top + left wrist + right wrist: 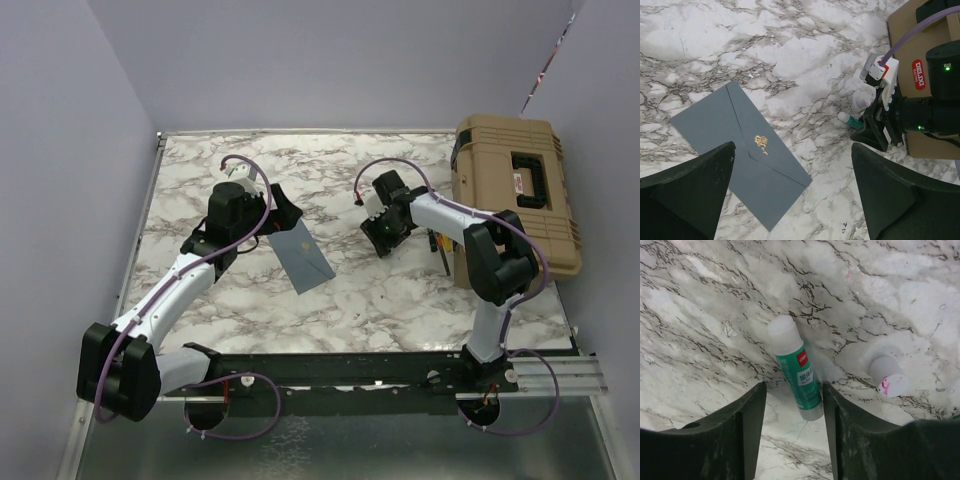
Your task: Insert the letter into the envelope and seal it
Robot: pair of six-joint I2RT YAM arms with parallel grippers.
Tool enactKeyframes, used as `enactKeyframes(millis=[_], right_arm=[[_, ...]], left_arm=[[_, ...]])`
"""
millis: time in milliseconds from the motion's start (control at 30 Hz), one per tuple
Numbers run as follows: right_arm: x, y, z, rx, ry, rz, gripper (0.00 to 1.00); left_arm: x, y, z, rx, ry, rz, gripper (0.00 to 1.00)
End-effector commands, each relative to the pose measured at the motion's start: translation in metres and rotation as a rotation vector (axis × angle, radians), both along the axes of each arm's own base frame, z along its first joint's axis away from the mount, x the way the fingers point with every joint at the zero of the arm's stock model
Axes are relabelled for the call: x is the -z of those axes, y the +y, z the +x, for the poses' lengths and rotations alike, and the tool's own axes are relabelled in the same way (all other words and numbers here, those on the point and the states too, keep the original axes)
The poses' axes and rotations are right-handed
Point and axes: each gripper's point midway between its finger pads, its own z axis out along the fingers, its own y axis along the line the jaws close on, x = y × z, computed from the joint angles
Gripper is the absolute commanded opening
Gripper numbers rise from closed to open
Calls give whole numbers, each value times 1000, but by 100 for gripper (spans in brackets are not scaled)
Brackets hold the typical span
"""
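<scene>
Currently the envelope (740, 150) lies flat on the tabletop (790, 50) below the left gripper (792, 150), jaws spread wide; it looks like light, floppy paper best nipped at an edge, while the right gripper (794, 387) has its jaws straddling a glue stick (797, 375), not pinching it.

The envelope (303, 254) is lying flat on the table (380, 300), left of centre. The left gripper (280, 215) is hanging over its far end, and the right gripper (385, 235) is sitting to its right, well apart. A glue stick (796, 367) is lying on the table between the right gripper's fingers (747, 430). A small white cylinder is resting just beside it, not touching. A toolbox (515, 190) is sitting along the table's right edge.
</scene>
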Motion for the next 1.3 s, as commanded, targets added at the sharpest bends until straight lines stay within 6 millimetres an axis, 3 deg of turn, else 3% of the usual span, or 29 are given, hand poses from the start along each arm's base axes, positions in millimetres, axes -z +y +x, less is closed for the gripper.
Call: enactKeyframes(millis=[0,133,200,300,400,467,600,733,833,933,1033,1133,1267], right_arm=[[12,-10,-15,-18,59,-37,48],[18,-16,-18,-7,62,-61,38],[21,-17,-18,3,76,-73,21],[19,-8,-16,35,100,-40,4],[3,6,-14,73,79,40,0],[-25,24,-11,82,19,157,0],[-130,70,-15,69,-154,541,0],[-224,103,-38,36,-235,937,0],[-271,116,-55,-17,-235,1144,0],[-293,120,-67,-48,-211,1232,0],[-307,125,-79,-109,-181,1290,0],[-319,131,-93,-180,-153,1338,0],[-324,137,-102,-210,-136,1364,0]], left_arm=[[-23,-3,1,16,-69,-9,99],[-25,-2,-1,13,-74,-11,99],[-25,-2,-2,12,-74,-13,99],[-26,-4,-2,15,-68,-25,99],[-32,-6,-4,24,-74,-47,99],[-37,-10,-6,43,-83,-64,99],[-58,-27,-18,137,-131,-133,99],[-99,-49,-39,281,-239,-260,90],[-134,-61,-50,357,-297,-369,89],[-174,-72,-69,467,-378,-469,91],[-196,-79,-83,539,-430,-496,95],[-199,-90,-92,599,-431,-500,94],[-188,-101,-91,606,-396,-504,84]])
